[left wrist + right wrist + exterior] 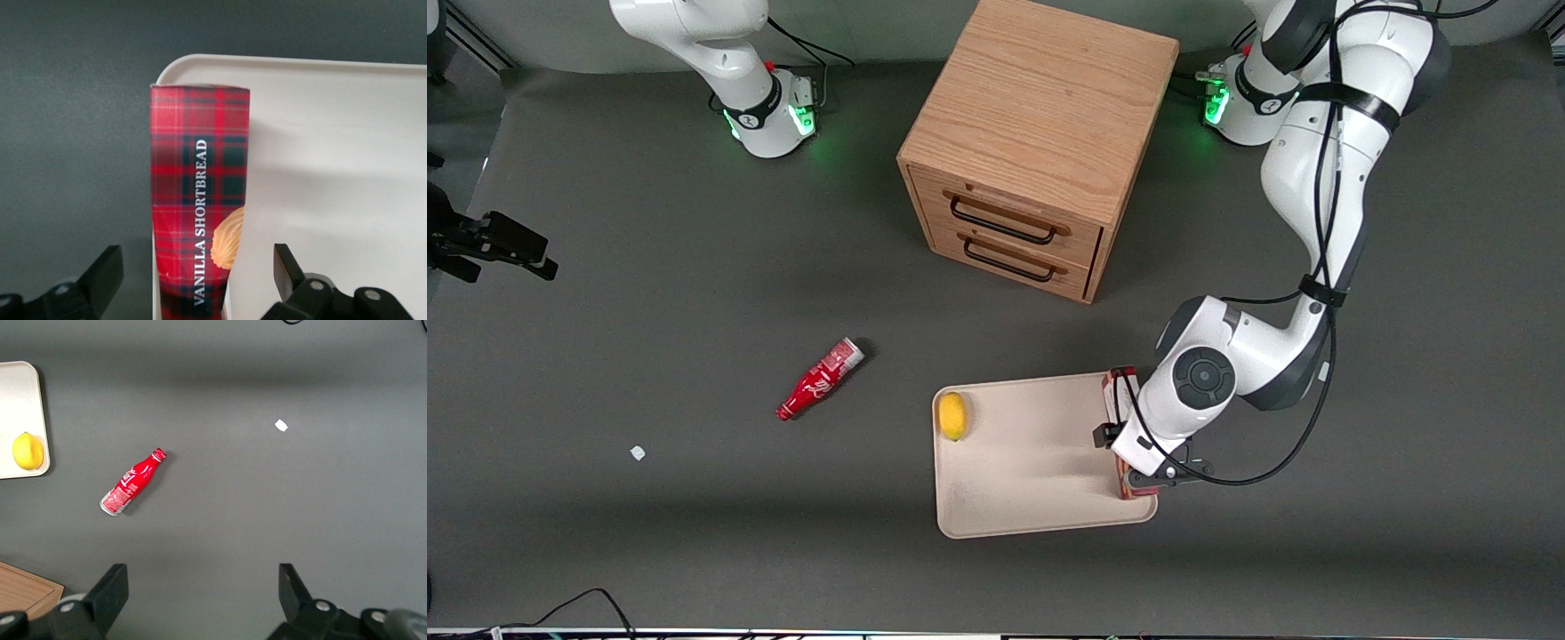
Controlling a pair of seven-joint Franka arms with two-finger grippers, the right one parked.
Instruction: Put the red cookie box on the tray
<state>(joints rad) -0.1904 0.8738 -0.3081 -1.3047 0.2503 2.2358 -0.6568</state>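
Shortbread box looks pretty much delivered. The slim red-tartan cardboard cookie box (199, 193) lies along one edge of the big flat beige tray (1023, 462) with rounded corners, at the working arm's end. From the wrist camera its long side seems to run right along the rim, maybe overhanging it a bit, though I can't say for sure.

The left arm's gripper (193, 280) hovers straight over the box, fingers (103, 273) spread wide, one on each side with clear gaps, so it's let go and nothing is pinched. I'd guess that's deliberate: keep the jaws wide so the arm can lift away without dragging the box along.

A yellow lemon (953, 415) sits on the tray too, at the end toward the parked arm, well apart from the box. That's probably why the box went along this edge. Off the tray, a small red bottle with a red cap (819, 379) lies on its side on the grey table (649, 311), and the wooden two-drawer cabinet (1032, 142) stands farther from the front camera.

Main risk, I reckon, is the box tipping off the rim.
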